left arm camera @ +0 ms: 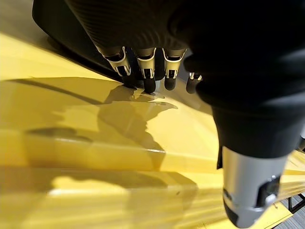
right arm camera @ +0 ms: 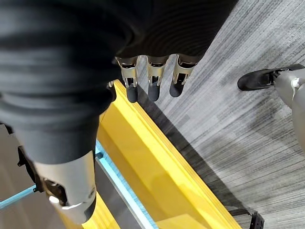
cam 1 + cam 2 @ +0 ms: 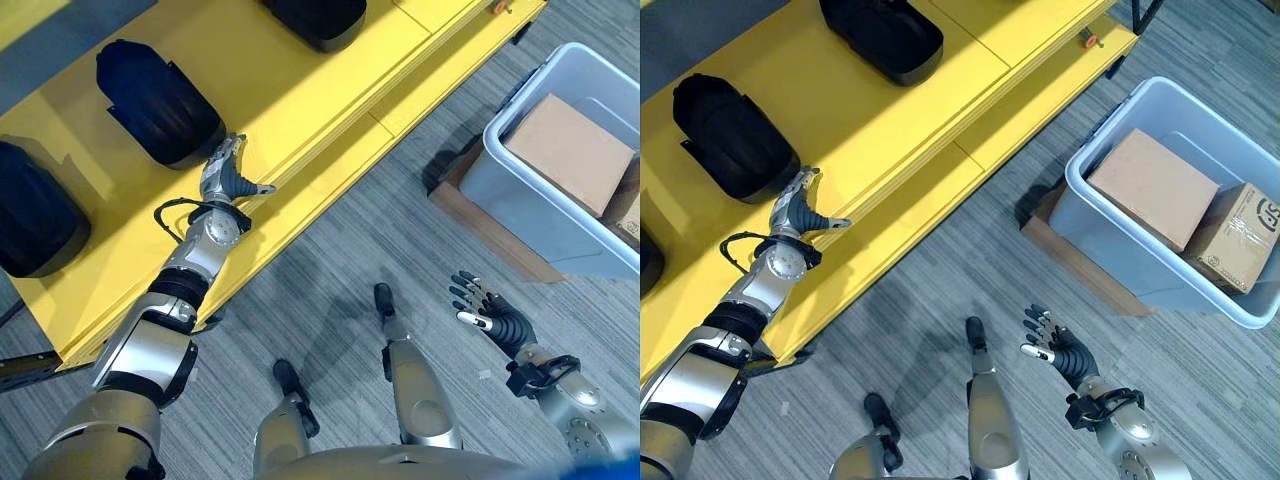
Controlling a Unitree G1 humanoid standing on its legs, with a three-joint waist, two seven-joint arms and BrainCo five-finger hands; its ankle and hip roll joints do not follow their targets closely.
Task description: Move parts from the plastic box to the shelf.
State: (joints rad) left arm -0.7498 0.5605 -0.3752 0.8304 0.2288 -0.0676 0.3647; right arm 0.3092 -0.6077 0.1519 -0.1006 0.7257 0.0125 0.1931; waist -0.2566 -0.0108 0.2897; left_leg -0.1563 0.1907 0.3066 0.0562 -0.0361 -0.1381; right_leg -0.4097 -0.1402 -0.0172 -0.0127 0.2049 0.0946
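Observation:
The pale blue plastic box (image 3: 1110, 262) stands on the floor at the right and holds two cardboard boxes (image 3: 1152, 187) (image 3: 1237, 235). Three black moulded parts lie on the yellow shelf (image 3: 300, 110): one at the left edge (image 3: 35, 210), one in the middle (image 3: 155, 100) and one at the top (image 3: 315, 18). My left hand (image 3: 222, 178) rests over the shelf just beside the middle part, fingers straight and empty. In the left wrist view its fingertips (image 1: 150, 85) almost touch that part (image 1: 52, 24). My right hand (image 3: 1065, 352) hangs open over the carpet, holding nothing.
The plastic box sits on a low wooden pallet (image 3: 1080, 268). A lower yellow ledge (image 3: 330, 170) runs along the shelf's front towards the box. A small orange item (image 3: 1090, 40) lies near the shelf's far end. Grey carpet (image 3: 380, 240) lies between shelf and box.

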